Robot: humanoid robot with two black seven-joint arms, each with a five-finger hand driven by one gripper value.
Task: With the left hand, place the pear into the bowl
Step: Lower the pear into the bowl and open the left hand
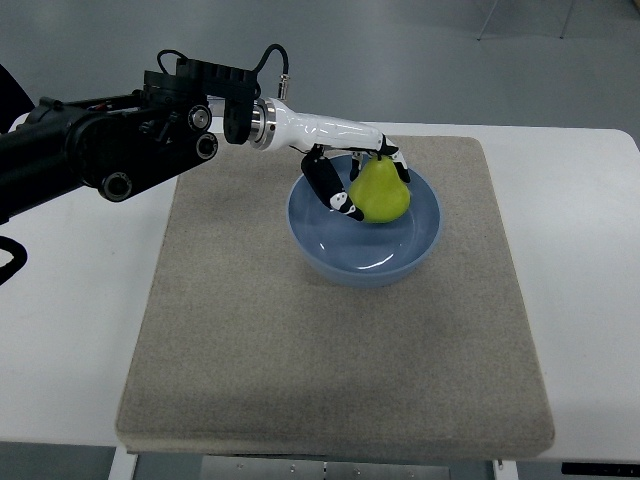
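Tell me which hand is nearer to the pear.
Left. The left hand is wrapped around the pear, holding it over the blue bowl. The right hand is not in view, so only the left can be placed against the pear.

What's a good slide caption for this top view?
Left hand holds a green pear over the blue bowl on a beige mat.

text: none legible | labels: none | brands: none | numbers: none | signs: none | checked: left hand (352,170), pear (380,190), bowl (400,255), mat (330,340), tabletop (590,250) | note: dark arm housing shows screws and cable only, any marking too small to read
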